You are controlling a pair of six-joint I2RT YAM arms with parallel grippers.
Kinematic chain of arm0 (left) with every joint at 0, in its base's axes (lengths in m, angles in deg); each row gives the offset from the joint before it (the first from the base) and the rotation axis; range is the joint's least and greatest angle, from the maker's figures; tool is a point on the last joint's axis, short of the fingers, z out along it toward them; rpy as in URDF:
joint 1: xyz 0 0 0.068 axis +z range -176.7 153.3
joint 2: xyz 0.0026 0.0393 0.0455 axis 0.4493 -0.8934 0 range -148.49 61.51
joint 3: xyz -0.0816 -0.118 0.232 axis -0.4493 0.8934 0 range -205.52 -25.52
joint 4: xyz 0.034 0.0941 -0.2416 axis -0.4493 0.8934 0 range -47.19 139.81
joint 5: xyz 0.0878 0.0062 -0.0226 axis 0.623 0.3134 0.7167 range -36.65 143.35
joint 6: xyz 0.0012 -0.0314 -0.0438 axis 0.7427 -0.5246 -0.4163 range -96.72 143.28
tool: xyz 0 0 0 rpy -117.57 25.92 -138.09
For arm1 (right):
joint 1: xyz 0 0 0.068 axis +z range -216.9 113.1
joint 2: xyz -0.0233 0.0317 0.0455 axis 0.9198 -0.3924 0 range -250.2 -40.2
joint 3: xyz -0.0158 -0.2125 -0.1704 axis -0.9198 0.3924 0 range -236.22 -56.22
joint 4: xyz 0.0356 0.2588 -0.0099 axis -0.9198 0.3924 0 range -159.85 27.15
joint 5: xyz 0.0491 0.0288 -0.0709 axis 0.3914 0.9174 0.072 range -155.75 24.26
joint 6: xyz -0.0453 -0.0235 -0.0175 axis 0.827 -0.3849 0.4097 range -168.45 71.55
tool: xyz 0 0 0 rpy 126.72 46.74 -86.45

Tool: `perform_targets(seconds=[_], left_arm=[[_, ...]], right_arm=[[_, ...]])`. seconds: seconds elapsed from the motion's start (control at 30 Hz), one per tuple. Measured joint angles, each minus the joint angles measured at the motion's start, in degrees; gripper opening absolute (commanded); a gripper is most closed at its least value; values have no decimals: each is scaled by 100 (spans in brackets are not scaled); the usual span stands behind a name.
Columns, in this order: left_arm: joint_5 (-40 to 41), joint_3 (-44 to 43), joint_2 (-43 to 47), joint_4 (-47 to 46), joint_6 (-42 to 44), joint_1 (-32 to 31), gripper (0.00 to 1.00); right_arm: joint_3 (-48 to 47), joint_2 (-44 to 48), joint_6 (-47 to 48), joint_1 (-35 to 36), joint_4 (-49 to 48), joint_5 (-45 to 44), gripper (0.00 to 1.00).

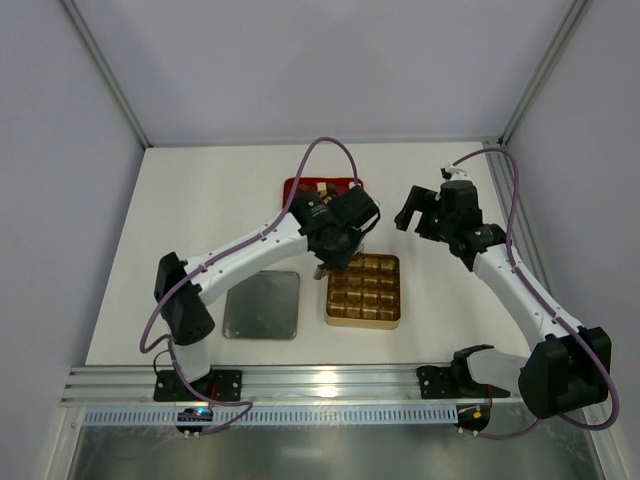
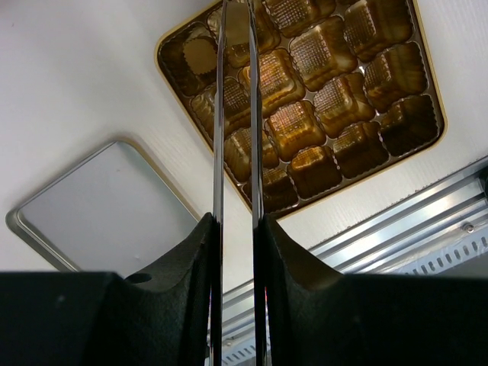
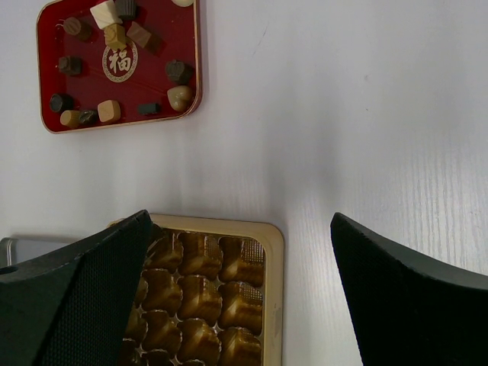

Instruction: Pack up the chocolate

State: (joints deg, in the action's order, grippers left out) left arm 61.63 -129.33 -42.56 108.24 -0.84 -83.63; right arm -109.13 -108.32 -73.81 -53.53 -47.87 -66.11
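Observation:
Several loose chocolate pieces (image 3: 109,110), dark, light brown and white, lie on the red tray (image 3: 47,76), which my left arm partly hides in the top view (image 1: 292,186). One round dark piece (image 2: 200,53) sits in a corner cell of the gold tray (image 1: 363,320). My left gripper (image 1: 324,268) carries two long metal blades over that corner. The blades stand narrowly apart, and nothing is pinched at their tips. My right gripper (image 3: 240,221) hangs wide open and holds nothing, above the bare table beside the gold tray's far right corner.
A flat grey metal tray (image 1: 262,305) lies left of the gold tray. An aluminium rail (image 1: 330,380) runs along the near edge between the arm bases. White walls close in the table at the back and both sides.

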Motion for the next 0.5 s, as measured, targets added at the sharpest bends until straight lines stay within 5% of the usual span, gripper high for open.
perform_targets(seconds=[0.5], left_arm=[[4,155,44,-39,-111,-114,41]], right_arm=[[0,0,0,0,-2,-4,100]])
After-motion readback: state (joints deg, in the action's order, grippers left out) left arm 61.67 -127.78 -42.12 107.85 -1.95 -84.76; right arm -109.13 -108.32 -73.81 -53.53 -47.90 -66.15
